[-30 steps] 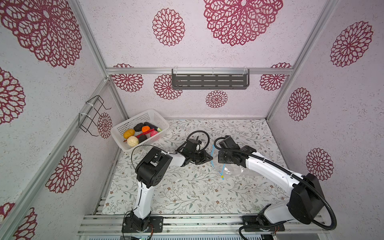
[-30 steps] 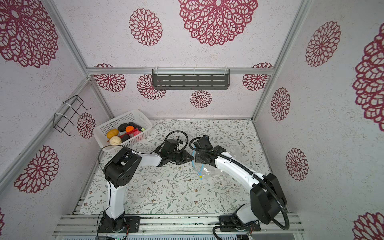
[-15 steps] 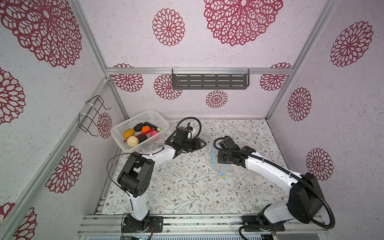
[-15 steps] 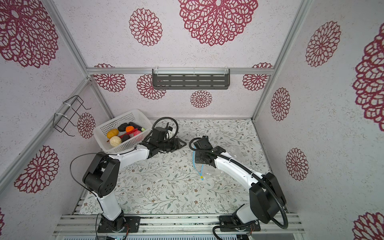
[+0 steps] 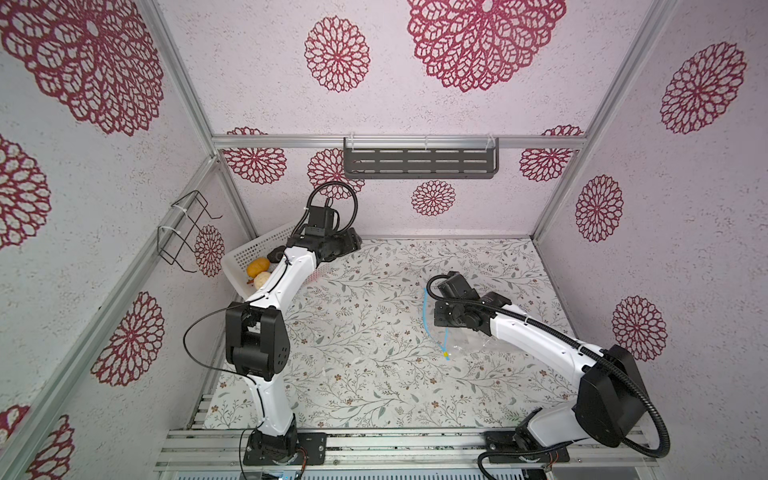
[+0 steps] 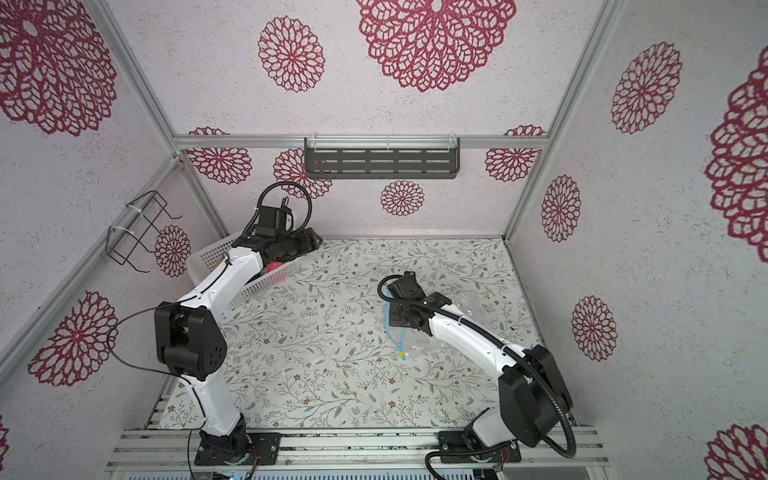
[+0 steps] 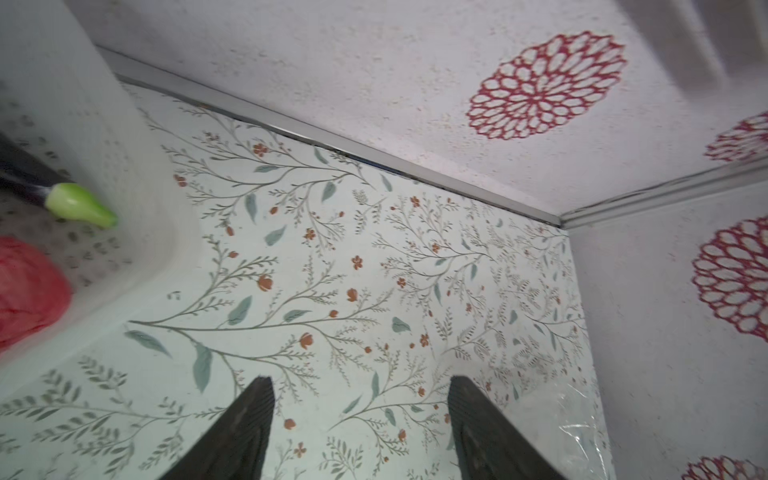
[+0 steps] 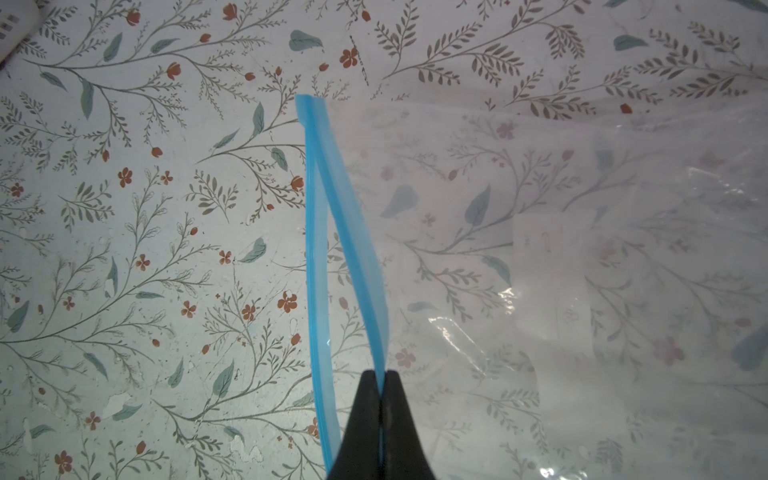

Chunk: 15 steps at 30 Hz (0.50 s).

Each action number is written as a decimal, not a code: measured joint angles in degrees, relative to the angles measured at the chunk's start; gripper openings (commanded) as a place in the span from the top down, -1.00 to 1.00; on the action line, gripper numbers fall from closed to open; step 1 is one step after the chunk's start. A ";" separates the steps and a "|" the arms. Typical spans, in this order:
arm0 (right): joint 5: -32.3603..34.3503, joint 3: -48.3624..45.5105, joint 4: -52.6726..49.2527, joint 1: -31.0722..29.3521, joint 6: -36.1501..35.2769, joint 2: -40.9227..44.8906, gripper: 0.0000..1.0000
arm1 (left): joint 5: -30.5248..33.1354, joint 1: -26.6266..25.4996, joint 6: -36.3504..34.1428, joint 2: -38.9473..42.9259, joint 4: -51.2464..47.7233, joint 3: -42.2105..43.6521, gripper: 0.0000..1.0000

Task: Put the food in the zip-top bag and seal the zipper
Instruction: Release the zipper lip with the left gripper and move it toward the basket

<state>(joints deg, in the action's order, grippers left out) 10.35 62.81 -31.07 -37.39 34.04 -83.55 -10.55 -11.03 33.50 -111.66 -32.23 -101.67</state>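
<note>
— While left gripper (image 7: pixel 359 386) hangs spread and empty just beside the basket (image 5: pixel 249 254), where do we log the food (image 5: pixel 258 267)?
— Inside the basket; bag (image 8: pixel 540 249) lies well apart from it, right gripper (image 8: pixel 380 376) pinching its zipper (image 8: pixel 345 232).

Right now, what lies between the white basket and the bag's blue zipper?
Only bare floral tabletop. Nothing sits between the white basket and the zipper. Both top views show that stretch.

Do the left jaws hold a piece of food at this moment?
No, the left gripper has its jaws apart, with only the floral table between them.
</note>
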 measured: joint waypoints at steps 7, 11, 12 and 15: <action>-0.15 0.00 0.20 0.00 0.02 0.00 1.00 | 3.19 3.34 -1.92 -11.41 -7.15 -8.87 -0.49; -0.20 0.00 0.24 0.00 0.02 0.00 1.00 | 3.02 4.20 -3.26 -15.08 -8.87 -12.68 -0.49; -0.20 0.00 0.24 0.00 0.02 0.00 1.00 | 2.75 4.35 -3.54 -15.67 -9.22 -13.55 -0.49; -0.24 0.00 0.24 0.00 0.02 0.00 1.00 | 2.23 4.59 -4.57 -17.44 -9.86 -16.00 -0.49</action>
<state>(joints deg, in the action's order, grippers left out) 10.11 62.81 -30.83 -37.39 34.06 -83.55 -8.32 -6.44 28.93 -129.10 -42.09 -117.67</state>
